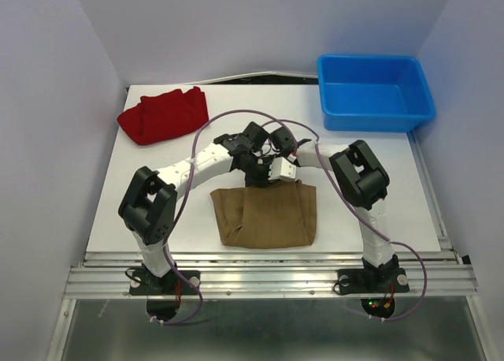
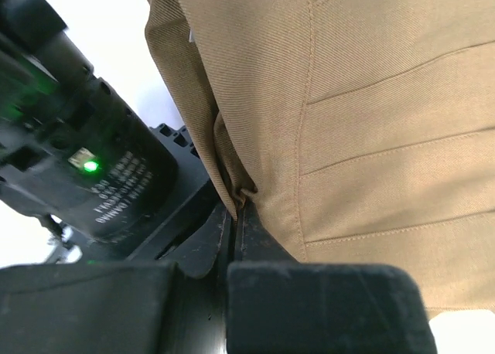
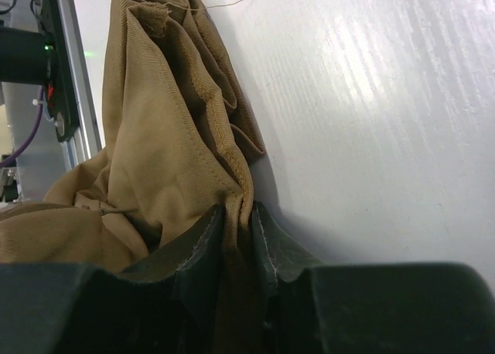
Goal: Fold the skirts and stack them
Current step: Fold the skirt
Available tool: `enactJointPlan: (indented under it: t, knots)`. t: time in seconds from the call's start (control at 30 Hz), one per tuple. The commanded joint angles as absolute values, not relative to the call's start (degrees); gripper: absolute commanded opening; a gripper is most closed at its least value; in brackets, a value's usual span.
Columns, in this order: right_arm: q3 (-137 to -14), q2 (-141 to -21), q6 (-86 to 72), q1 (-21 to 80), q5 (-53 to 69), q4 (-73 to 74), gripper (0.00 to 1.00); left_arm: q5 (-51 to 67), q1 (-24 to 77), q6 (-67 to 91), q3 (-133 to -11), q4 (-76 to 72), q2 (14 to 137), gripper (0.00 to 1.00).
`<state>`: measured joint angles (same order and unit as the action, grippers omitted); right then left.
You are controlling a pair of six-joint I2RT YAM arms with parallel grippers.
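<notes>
The tan skirt (image 1: pixel 266 215) lies at the near middle of the desk (image 1: pixel 378 195), partly doubled over on its left side. The red skirt (image 1: pixel 164 115) is bunched at the far left corner, well apart from it, and the blue bin (image 1: pixel 370 120) stands at the far right. Both arms are gathered at the tan skirt's far edge, close beside one another. The left fingers (image 2: pixel 259 242) are closed on a pinched fold of the tan cloth beside a seam, and the right fingers (image 3: pixel 197 242) are part open around a bunched hem of the same cloth. A fold of this skirt appears to be the step in hand. It would be done best if both hands were raised together and held level, so that neither side drags or twists. The two grips should be drawn a little apart, so that the edge is made taut and the wrists are kept from knocking. The raised edge should then be carried over to meet the near edge squarely. Neither grip should be let go until the cloth is laid flat. Since only a thin pinch is held on the left, a sudden pull is best avoided.
</notes>
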<state>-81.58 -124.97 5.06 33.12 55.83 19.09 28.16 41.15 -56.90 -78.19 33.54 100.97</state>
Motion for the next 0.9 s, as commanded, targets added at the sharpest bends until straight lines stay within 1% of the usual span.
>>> enactJointPlan:
  t: [0.0,0.17,0.23,0.3,0.33,0.43,0.5,0.63,0.73,0.8,0.83,0.87]
  knots:
    - [-83.9,-126.9,3.5,33.9,52.1,20.1,0.29,21.4,40.6,-56.2,-73.5,22.7,100.5,0.04]
    - [-87.3,-129.4,1.6,33.9,46.8,20.0,0.31,21.3,41.2,-55.6,-70.7,20.0,100.6,0.1]
    - [-88.5,-130.0,-1.7,33.4,42.9,18.6,0.38,21.1,41.5,-55.5,-69.4,18.9,100.9,0.11]
    - [-88.5,-129.7,-4.5,32.8,39.5,16.5,0.41,20.7,41.5,-55.6,-68.5,17.3,101.2,0.12]
    - [-87.9,-129.2,-6.7,32.8,37.6,13.8,0.45,20.3,41.5,-55.7,-68.1,16.8,101.9,0.12]
    - [-87.2,-128.4,-9.3,32.2,36.7,10.2,0.47,20.0,41.5,-56.5,-68.3,15.9,103.6,0.13]
    - [-87.6,-128.0,-9.8,32.2,36.4,9.8,0.47,19.9,41.6,-57.3,-68.5,15.4,104.3,0.16]
    - [-88.6,-126.3,-10.5,30.9,33.8,10.0,0.56,20.0,41.5,-57.2,-70.7,17.0,106.7,0.23]
    - [-89.5,-123.7,-10.5,28.7,31.4,10.6,0.63,19.7,41.1,-56.4,-72.1,18.2,105.5,0.25]
    - [-91.0,-122.3,-10.4,27.1,31.0,11.7,0.63,21.3,40.1,-54.9,-74.3,21.0,104.0,0.28]
    - [-91.7,-122.0,-10.5,26.1,31.3,12.8,0.64,21.9,39.7,-54.0,-77.3,22.5,103.6,0.31]
    - [-92.8,-121.0,-10.5,24.5,32.0,13.9,0.65,22.1,39.2,-52.8,-78.8,25.1,102.6,0.42]
